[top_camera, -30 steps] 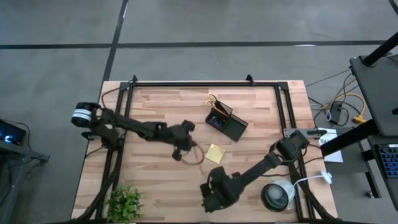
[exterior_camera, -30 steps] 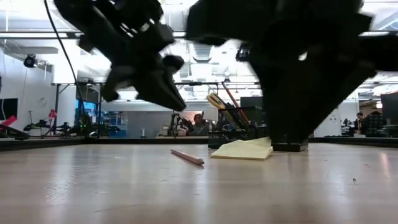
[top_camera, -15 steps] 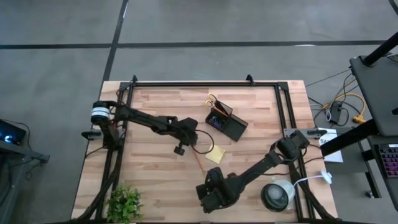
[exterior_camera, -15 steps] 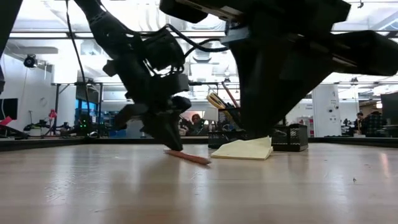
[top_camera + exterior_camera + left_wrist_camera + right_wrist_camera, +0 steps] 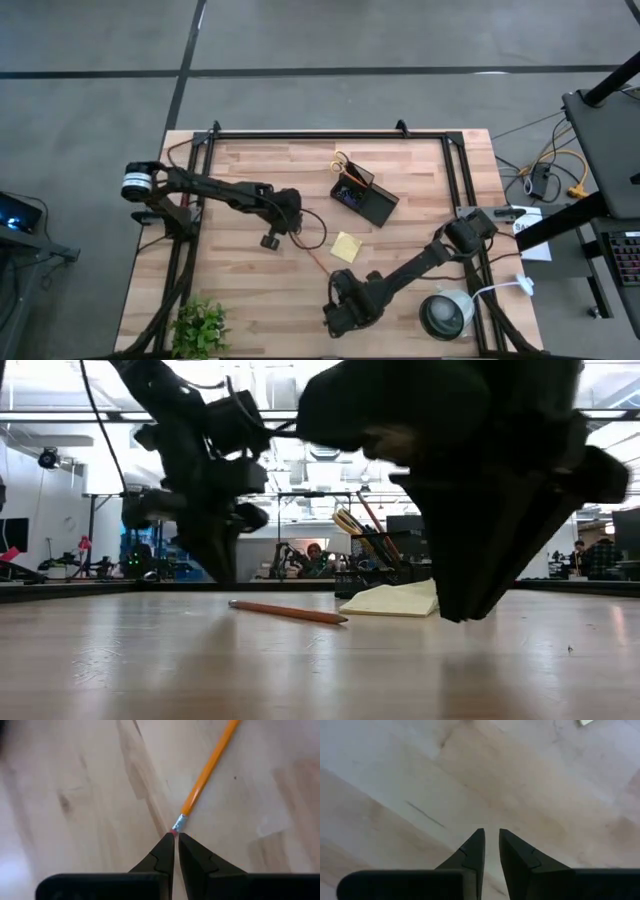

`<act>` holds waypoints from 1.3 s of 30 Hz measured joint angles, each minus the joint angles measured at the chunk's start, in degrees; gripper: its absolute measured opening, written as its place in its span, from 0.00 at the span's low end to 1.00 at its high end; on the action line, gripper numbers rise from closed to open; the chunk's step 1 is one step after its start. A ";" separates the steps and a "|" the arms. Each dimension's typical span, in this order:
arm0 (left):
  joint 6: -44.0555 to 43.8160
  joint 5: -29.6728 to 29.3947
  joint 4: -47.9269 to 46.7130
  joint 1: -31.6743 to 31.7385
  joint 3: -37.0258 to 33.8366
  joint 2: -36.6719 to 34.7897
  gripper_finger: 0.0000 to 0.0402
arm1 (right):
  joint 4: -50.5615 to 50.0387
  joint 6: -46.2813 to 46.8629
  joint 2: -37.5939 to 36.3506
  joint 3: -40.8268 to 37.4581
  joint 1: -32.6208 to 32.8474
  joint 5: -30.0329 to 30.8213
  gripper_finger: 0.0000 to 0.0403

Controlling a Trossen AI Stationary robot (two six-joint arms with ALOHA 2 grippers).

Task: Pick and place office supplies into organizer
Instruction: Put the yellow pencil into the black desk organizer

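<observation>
The left end effector [image 5: 175,839], fingers together, sits at the eraser end of the pencil [image 5: 207,770], whose length slants ahead and to the right.

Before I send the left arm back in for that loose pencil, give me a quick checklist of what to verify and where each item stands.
1. Pencil flat and reachable: ok. The orange pencil lies flat on the table, beside the sticky-note pad.
2. Left gripper ready to grasp: not ok. Fingers nearly shut, tips at the pencil's eraser end, nothing held.
3. Grasp point: not ok. The tips are at the eraser tip, not the shaft.
4. Organizer access: ok from above; scissors and pencils already stand in the cup.
5. Right gripper clear of the path: ok. It hovers over bare wood near the lamp, empty.
</observation>
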 joint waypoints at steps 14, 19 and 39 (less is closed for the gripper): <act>-23.94 12.66 -1.59 -0.30 -7.47 -23.72 0.03 | 22.33 -21.92 -11.14 -14.43 -11.86 -12.16 0.02; -32.01 12.90 2.83 -1.32 -14.07 -31.72 0.03 | 23.51 -24.06 -11.30 -16.25 -11.46 -12.74 0.02; -39.58 10.52 13.98 -1.54 -25.66 -36.90 0.03 | 30.61 -29.54 -9.12 -18.72 -14.19 -12.88 0.02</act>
